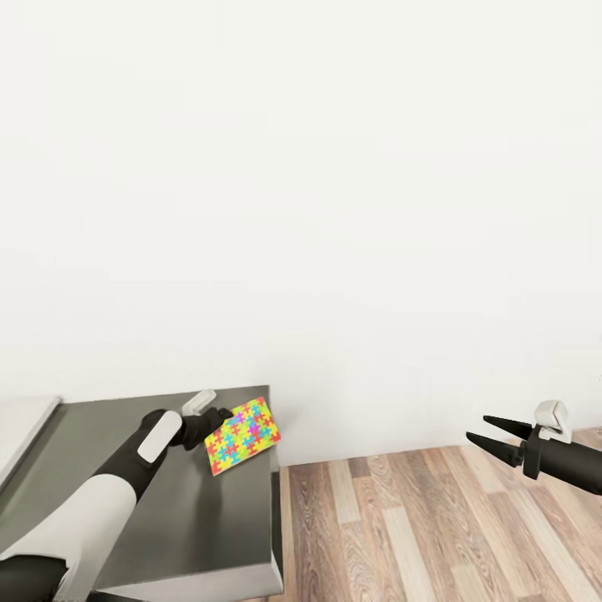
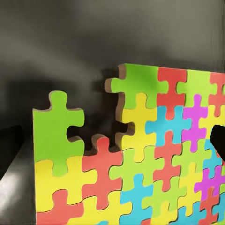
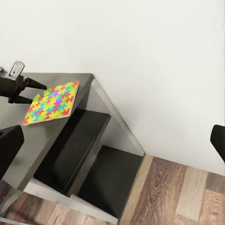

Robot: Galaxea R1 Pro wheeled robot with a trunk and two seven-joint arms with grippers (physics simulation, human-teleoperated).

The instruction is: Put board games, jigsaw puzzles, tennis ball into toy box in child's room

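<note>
In the head view, the dark grey lower section of the desk (image 1: 209,502) fills the lower left of the frame, with a strip of its paler grey top (image 1: 21,426) at the far left edge. Behind it a plain white wall (image 1: 334,209) takes up most of the picture, and a wood plank floor (image 1: 435,527) spreads across the lower right.

The left gripper (image 1: 219,416), black at the end of a white and black arm reaching up from the lower left corner, sits at the edge of a thin flat jigsaw puzzle square patterned with bright multicoloured interlocking pieces (image 1: 243,435). The puzzle is near the far right corner of the dark desk section, tilted in the frame. In the right wrist view the same gripper (image 3: 37,91) shows at the upper left with two black fingers (image 3: 35,84) pointing at the puzzle's (image 3: 51,102) near corner, one above and one below its edge; whether they grip it or only touch it I cannot tell. The left wrist view shows the puzzle (image 2: 140,164) close up, with pieces missing from one edge, against the dark desk surface (image 2: 70,42).

The right gripper (image 1: 487,431) hovers at the right edge of the head view, over the floor, well apart from the desk. Its two pointed black fingers (image 1: 502,450) are spread apart with nothing between them.
</note>
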